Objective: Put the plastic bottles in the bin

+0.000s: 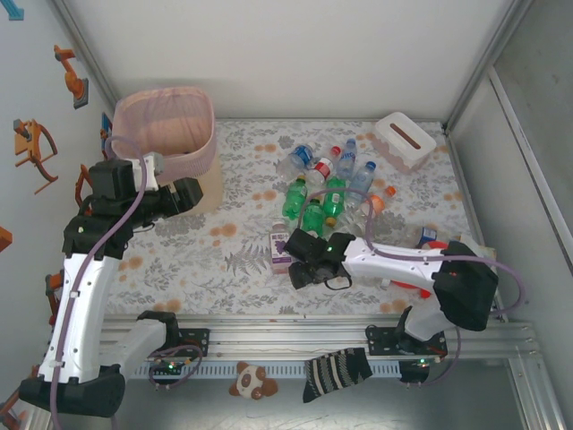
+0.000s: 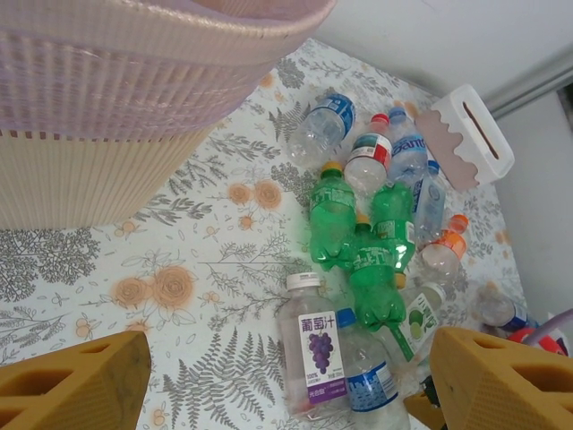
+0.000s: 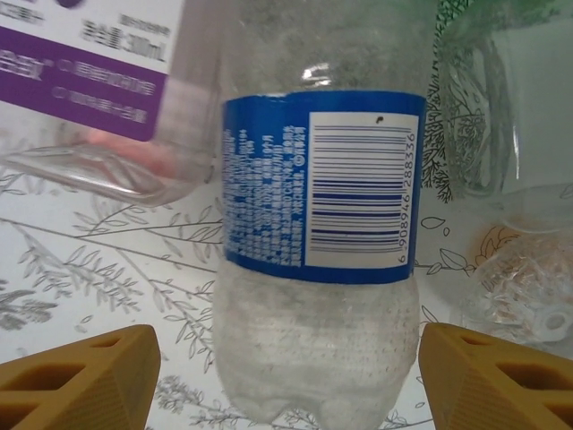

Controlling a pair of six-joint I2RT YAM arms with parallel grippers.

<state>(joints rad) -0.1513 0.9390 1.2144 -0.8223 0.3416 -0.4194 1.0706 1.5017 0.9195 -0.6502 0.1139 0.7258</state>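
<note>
The bin (image 1: 170, 125) stands far left on the floral tablecloth (image 1: 224, 260), enclosed by white walls (image 1: 295, 54). The left gripper (image 2: 286, 349) is just beside it, jaws wide and empty. The plastic bottles (image 1: 327, 184) lie clustered at centre. The right gripper (image 3: 289, 345) straddles a blue-labelled bottle (image 3: 313, 197), jaws apart.

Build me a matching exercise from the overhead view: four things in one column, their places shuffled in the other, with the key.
Things
1. bin
2. tissue box
3. grape-label bottle
4. striped sock

Places
A. far right of the table
B. off the cloth, beside the right arm's base
C. far left of the table
D. near edge of the bottle heap

Pairs: 1-C, 2-A, 3-D, 4-B
</note>
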